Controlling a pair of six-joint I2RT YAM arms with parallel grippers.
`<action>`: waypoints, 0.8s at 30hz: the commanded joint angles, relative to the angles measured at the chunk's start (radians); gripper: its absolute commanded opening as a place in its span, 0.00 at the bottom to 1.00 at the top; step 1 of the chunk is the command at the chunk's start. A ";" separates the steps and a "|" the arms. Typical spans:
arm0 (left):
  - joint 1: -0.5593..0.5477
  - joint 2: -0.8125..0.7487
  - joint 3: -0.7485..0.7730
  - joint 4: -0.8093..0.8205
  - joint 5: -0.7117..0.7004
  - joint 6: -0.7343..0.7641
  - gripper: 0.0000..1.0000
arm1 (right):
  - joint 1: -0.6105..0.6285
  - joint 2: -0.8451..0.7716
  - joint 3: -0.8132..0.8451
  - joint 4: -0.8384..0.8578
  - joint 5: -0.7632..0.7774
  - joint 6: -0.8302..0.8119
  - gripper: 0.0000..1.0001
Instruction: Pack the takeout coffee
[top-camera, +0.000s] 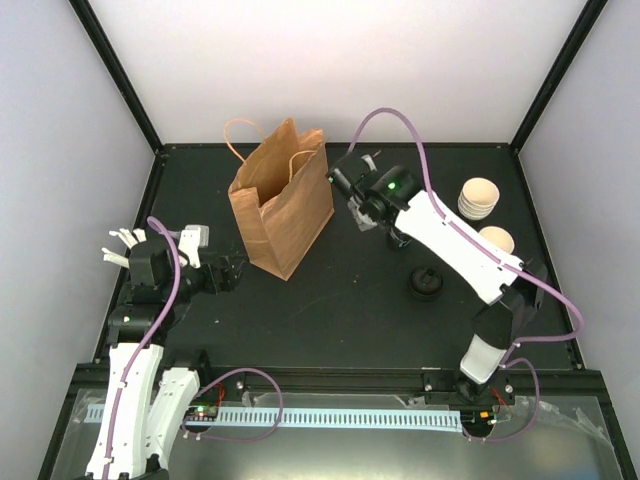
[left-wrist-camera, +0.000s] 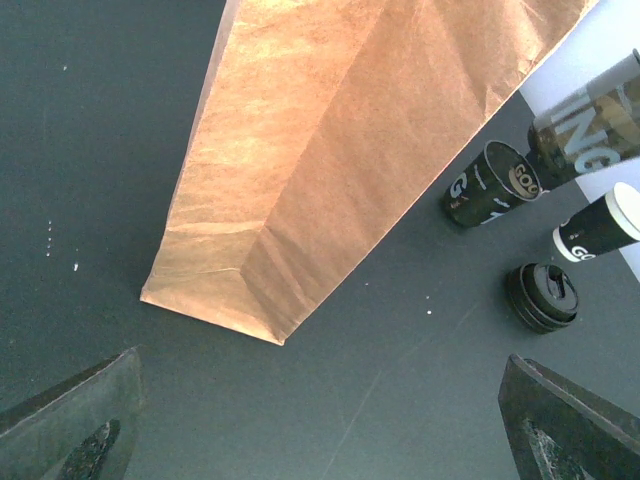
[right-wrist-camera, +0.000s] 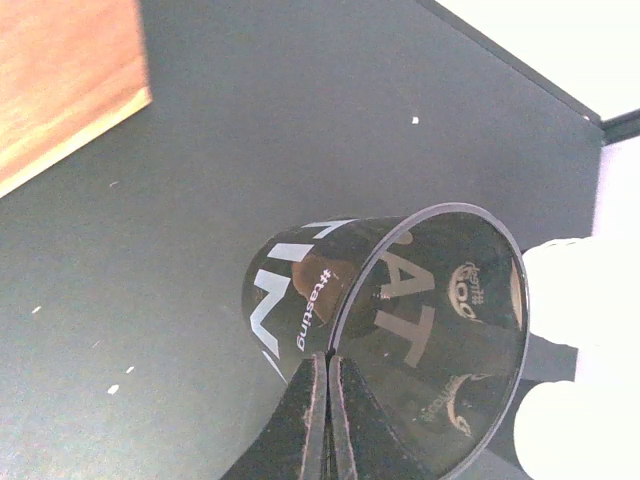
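The takeout coffee (top-camera: 495, 240), a small black cup with a cream inside, stands at the right; it also shows in the left wrist view (left-wrist-camera: 598, 228). My right gripper (top-camera: 352, 172) is in the air next to the brown paper bag (top-camera: 282, 198). It is shut (right-wrist-camera: 328, 365) on the rim of a see-through dark cup with white print (right-wrist-camera: 400, 330), not on the coffee. That held cup shows tilted in the left wrist view (left-wrist-camera: 590, 125). My left gripper (top-camera: 232, 270) is wide open and empty (left-wrist-camera: 320, 440), low in front of the bag's bottom corner (left-wrist-camera: 270, 320).
A nested stack of cream-lined cups (top-camera: 478, 197) stands at the back right. A black lid (top-camera: 425, 283) lies mid-table, seen too in the left wrist view (left-wrist-camera: 542, 296). Another small black cup with a dark top (left-wrist-camera: 490, 185) stands beside the bag. Black frame posts edge the table.
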 joint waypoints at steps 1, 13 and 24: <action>0.000 -0.005 0.001 0.020 0.015 -0.008 0.99 | 0.107 -0.055 -0.093 0.011 0.009 0.040 0.01; -0.001 -0.006 0.001 0.021 0.012 -0.012 0.99 | 0.282 -0.055 -0.359 0.165 -0.046 0.125 0.01; 0.000 -0.011 0.001 0.019 0.010 -0.012 0.99 | 0.341 0.010 -0.472 0.235 -0.012 0.181 0.01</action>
